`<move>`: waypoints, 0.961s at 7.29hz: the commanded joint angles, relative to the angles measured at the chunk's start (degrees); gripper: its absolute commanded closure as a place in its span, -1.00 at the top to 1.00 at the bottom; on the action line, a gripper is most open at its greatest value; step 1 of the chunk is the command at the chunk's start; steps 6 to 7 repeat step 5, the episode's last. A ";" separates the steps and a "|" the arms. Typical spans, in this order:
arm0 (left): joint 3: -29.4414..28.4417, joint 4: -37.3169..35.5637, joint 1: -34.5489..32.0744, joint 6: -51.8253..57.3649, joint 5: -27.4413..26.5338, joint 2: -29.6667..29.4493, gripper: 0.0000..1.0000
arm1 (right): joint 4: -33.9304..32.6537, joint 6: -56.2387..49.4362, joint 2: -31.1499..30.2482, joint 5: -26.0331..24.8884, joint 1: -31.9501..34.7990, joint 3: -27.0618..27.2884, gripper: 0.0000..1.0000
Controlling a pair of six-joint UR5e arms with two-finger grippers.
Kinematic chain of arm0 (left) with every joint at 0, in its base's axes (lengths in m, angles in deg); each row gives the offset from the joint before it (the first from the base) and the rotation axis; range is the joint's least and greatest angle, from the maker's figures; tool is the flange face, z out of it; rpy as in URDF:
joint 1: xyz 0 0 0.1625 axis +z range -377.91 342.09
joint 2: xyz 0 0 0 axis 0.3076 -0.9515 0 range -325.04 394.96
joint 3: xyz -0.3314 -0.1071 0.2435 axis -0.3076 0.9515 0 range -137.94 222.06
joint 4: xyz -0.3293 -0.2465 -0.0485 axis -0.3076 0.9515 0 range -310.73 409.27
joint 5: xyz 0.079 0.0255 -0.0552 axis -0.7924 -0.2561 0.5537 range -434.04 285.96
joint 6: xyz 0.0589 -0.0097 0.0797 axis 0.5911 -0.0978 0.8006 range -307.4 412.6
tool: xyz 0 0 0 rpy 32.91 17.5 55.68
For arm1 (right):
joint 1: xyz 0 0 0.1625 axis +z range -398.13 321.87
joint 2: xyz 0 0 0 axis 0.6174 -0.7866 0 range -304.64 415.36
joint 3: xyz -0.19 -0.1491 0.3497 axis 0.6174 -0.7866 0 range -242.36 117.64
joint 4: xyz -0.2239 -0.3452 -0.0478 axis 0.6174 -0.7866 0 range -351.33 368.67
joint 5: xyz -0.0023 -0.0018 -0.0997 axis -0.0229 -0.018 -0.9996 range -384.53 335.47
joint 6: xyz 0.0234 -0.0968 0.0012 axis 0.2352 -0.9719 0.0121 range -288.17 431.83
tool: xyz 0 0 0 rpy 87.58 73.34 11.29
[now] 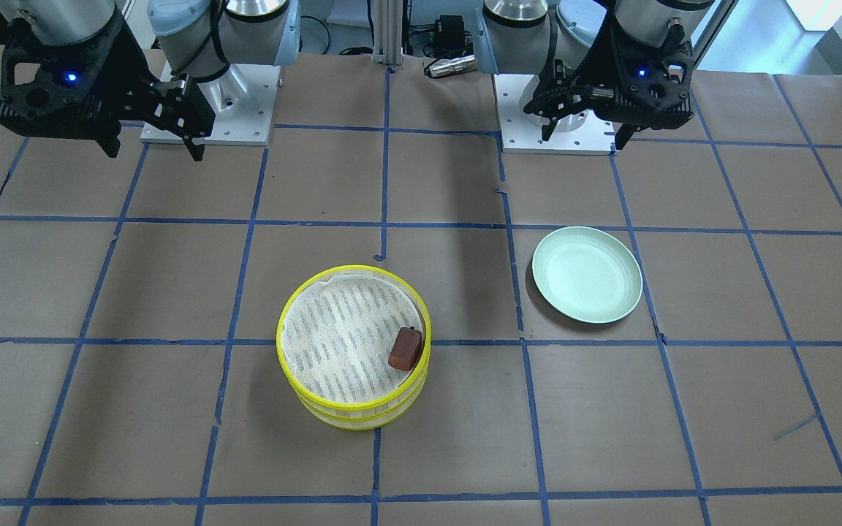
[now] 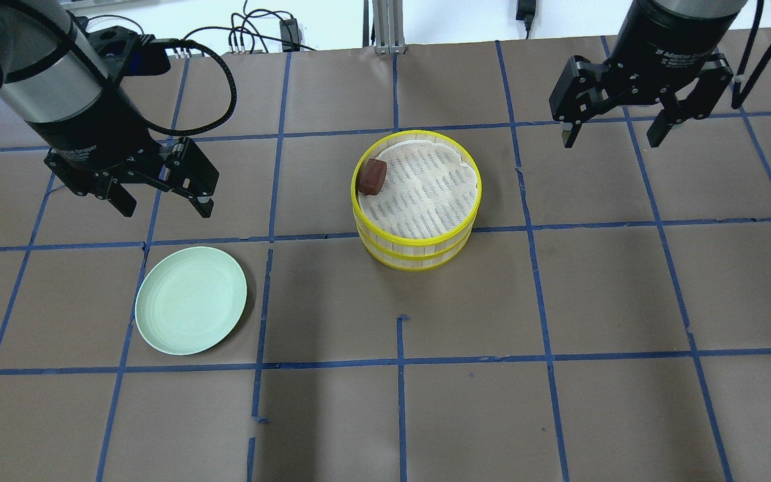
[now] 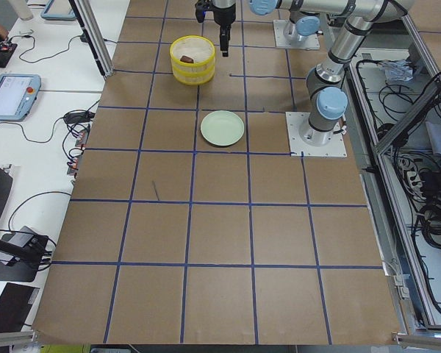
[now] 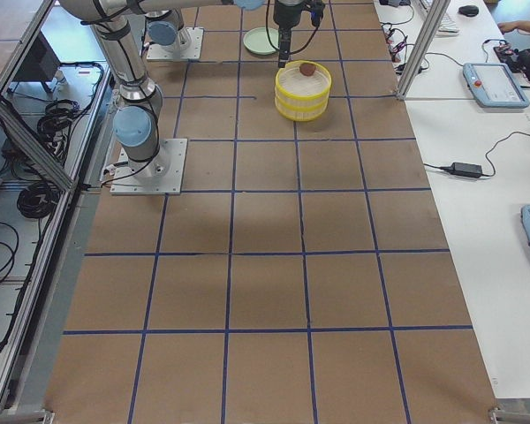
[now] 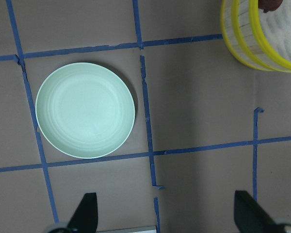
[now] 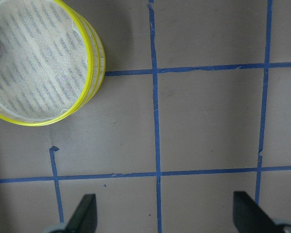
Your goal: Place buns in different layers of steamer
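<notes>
The yellow-rimmed steamer (image 2: pixel 416 252) stands mid-table with its two layers stacked. The reddish-brown bun (image 2: pixel 373 176) lies on the patterned liner of the top layer, against the rim; it also shows in the front view (image 1: pixel 406 348). The white bun is hidden or out of view. My left gripper (image 2: pixel 164 206) is open and empty, raised above the table beside the plate. My right gripper (image 2: pixel 612 139) is open and empty, raised to the right of the steamer. The left wrist view shows the steamer's wall (image 5: pixel 242 48) at its top right; the right wrist view shows the steamer (image 6: pixel 94 63) at its top left.
An empty pale green plate (image 2: pixel 191 299) lies on the table to the left of the steamer, below my left gripper; it also shows in the front view (image 1: pixel 587 274). Brown paper with blue tape lines covers the table.
</notes>
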 commanded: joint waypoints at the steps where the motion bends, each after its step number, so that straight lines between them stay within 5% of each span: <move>1: 0.09 -0.04 0.36 0.15 -0.13 0.15 1.00 | 0.53 -0.03 -0.01 0.17 0.06 0.12 1.00; 7: -0.17 -0.13 0.62 0.32 -0.13 0.15 1.00 | 0.27 -0.03 -0.01 0.26 0.06 0.82 1.00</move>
